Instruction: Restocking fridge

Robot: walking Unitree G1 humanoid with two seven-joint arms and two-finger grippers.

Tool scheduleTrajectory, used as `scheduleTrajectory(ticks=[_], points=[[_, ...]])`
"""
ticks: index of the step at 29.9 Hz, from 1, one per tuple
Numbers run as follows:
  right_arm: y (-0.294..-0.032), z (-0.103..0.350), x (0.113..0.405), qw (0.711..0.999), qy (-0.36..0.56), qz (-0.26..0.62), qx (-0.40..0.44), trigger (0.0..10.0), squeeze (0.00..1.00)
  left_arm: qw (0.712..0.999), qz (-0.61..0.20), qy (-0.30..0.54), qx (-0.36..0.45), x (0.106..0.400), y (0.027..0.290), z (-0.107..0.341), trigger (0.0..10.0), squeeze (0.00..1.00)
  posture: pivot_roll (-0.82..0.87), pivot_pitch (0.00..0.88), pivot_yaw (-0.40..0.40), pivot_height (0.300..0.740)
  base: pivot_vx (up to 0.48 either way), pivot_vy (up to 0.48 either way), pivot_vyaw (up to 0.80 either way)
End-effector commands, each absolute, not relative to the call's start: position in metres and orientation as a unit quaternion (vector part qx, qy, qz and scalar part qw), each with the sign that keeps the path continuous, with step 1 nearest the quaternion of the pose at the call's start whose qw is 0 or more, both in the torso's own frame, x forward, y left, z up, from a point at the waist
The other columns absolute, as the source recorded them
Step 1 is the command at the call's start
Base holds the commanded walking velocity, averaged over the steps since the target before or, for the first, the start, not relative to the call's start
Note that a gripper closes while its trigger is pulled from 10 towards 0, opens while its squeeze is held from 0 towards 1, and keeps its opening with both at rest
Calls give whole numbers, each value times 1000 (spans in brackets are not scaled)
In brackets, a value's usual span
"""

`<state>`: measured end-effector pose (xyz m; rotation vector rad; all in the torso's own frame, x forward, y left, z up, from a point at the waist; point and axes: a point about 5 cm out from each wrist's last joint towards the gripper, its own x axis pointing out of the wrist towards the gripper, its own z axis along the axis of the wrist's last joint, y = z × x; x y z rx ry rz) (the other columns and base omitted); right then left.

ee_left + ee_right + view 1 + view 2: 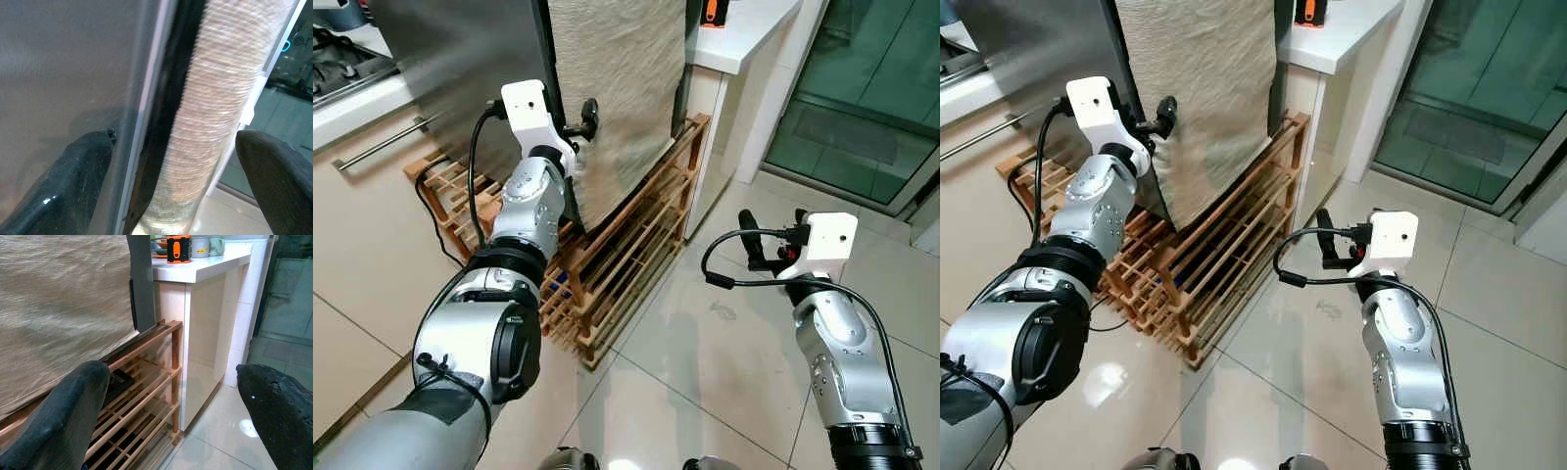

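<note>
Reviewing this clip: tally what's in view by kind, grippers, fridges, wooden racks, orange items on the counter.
Grippers: 2, left gripper and right gripper
Fridge: 1
Wooden rack: 1
Orange item on the counter: 1
Total: 5

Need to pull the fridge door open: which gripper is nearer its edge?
Left. The left gripper is up at the fridge door edge, fingers open astride it. The right gripper hangs open over the floor, well off to the side.

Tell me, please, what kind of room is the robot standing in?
Most likely a home kitchen: a steel fridge on a wooden rack, a stove beside it, and a white counter holding cups.
</note>
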<state>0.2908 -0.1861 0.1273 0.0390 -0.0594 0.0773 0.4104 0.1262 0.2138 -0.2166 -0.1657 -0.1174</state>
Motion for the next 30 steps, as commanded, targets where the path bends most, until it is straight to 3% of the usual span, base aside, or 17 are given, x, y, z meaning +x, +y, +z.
scheduleTrajectory(ticks=[1, 9, 20, 30], points=[[-186, 129, 288, 999, -34, 36, 14, 10000, 0, 989, -68, -105, -83, 409, 118, 221, 10000, 0, -258, 77, 59, 740, 0, 0, 0], [-188, 127, 287, 999, -29, 33, 13, 10000, 0, 984, -40, -144, -91, 399, 120, 218, 10000, 0, -245, 77, 50, 740, 0, 0, 0], [-184, 126, 291, 999, -27, 44, 14, 10000, 0, 987, -48, -120, -92, 398, 113, 208, 10000, 0, -233, 75, 41, 740, 0, 0, 0], [-176, 126, 290, 997, -20, 79, 15, 10000, 0, 982, -138, -70, -105, 409, 90, 212, 10000, 0, -256, 62, 46, 740, 0, 0, 0]])
